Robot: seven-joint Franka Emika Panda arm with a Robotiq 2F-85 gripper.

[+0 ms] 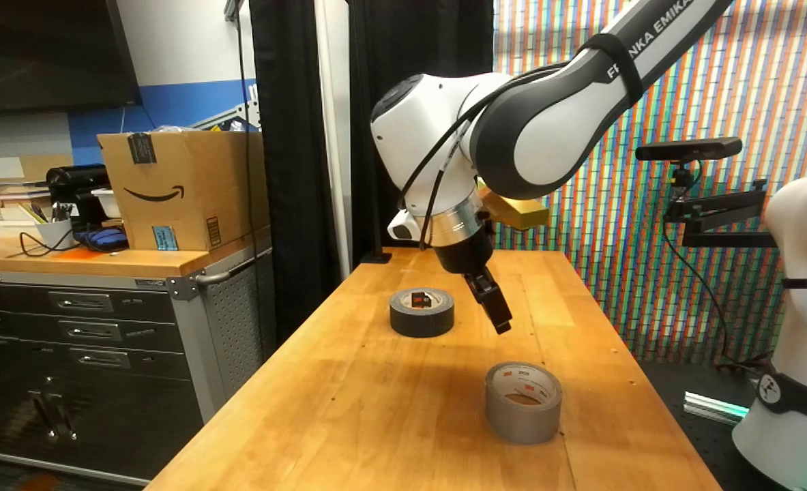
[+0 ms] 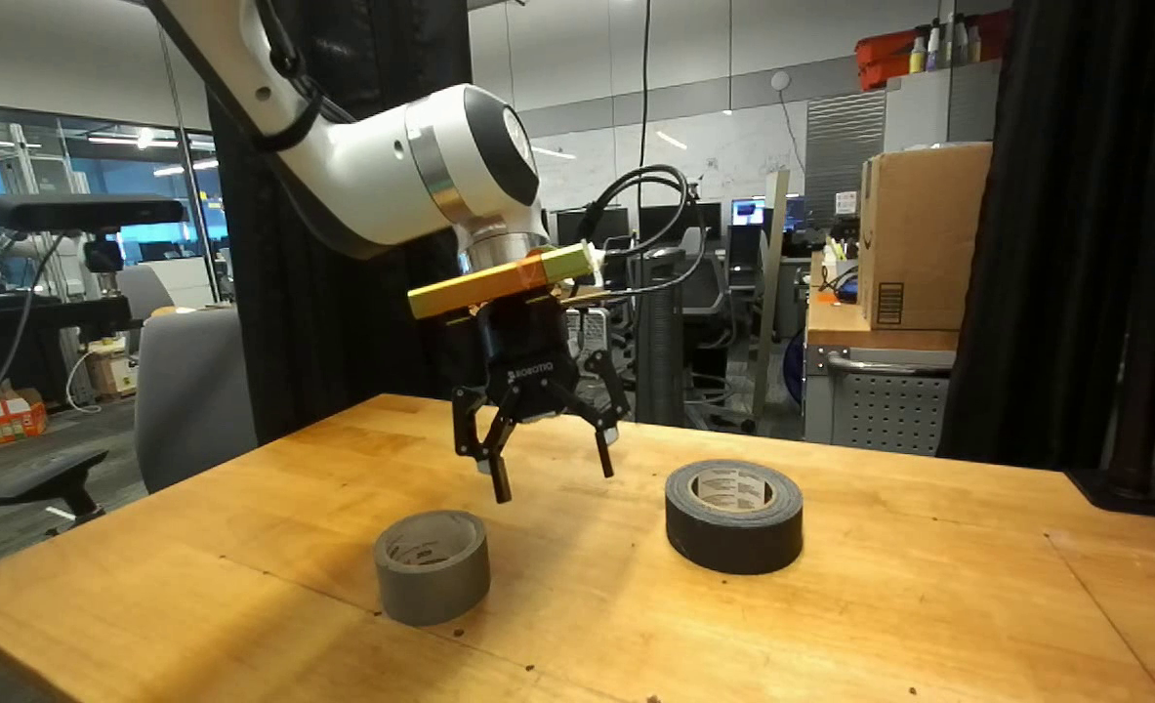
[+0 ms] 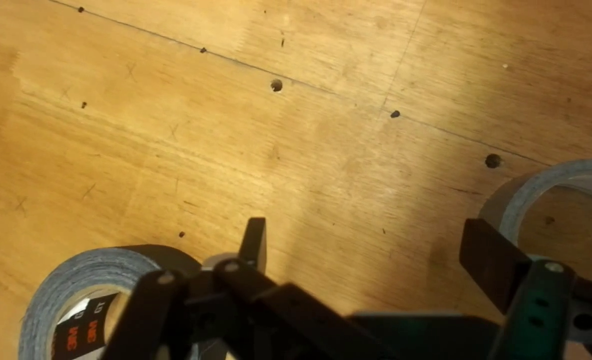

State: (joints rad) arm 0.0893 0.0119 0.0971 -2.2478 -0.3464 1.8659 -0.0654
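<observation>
End effector (image 2: 555,482) hangs, jaws spread wide, above the desk (image 2: 889,605) between a gray tape roll (image 2: 435,590) and a black tape roll (image 2: 733,545).

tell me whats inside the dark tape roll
Inside the dark roll: a pale core and a black patch lettered 3M in red. In the wrist view, the gripper hides part of the core.

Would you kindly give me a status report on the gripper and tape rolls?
Gripper open, holding nothing, above the table. Gray tape roll and black tape roll lying flat, untouched. No obstruction visible.
</observation>
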